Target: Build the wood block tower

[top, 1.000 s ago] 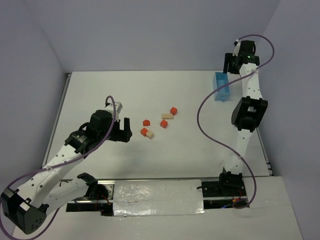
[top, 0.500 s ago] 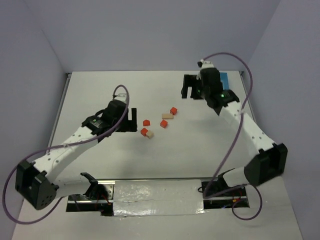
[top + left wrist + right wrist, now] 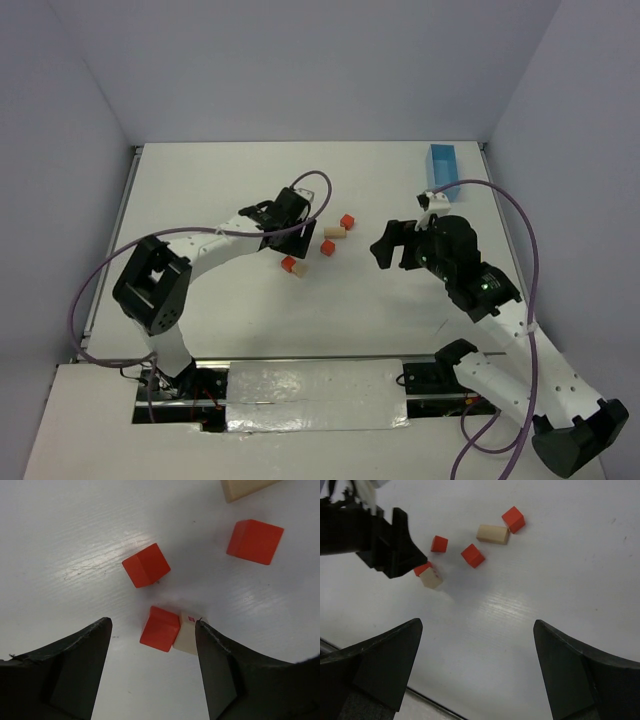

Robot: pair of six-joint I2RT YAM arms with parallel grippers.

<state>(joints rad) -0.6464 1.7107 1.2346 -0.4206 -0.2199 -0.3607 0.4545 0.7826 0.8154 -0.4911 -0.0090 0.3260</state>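
White surface point(image 3: 220, 190), grey walls. Left gripper point(image 3: 152, 625), jaws apart, straddles a red cube point(image 3: 160, 629) touching a tan cube point(image 3: 187, 636). Loose red cube point(image 3: 146, 565) lies just ahead; tan bar point(image 3: 493, 534) beyond. Right gripper point(image 3: 476, 625) hovers nearby, jaws wide. Blue tray point(image 3: 443, 185) sits well apart.

Matt wooden blocks point(image 3: 146, 565), smooth tabletop point(image 3: 65, 525)

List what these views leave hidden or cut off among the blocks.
- Top view: the left tool covers one red cube, which shows only from the wrists.
- Left wrist: the tan bar is cut off by the top edge.
- Right wrist: the left tool hides part of the red block beside the tan cube.
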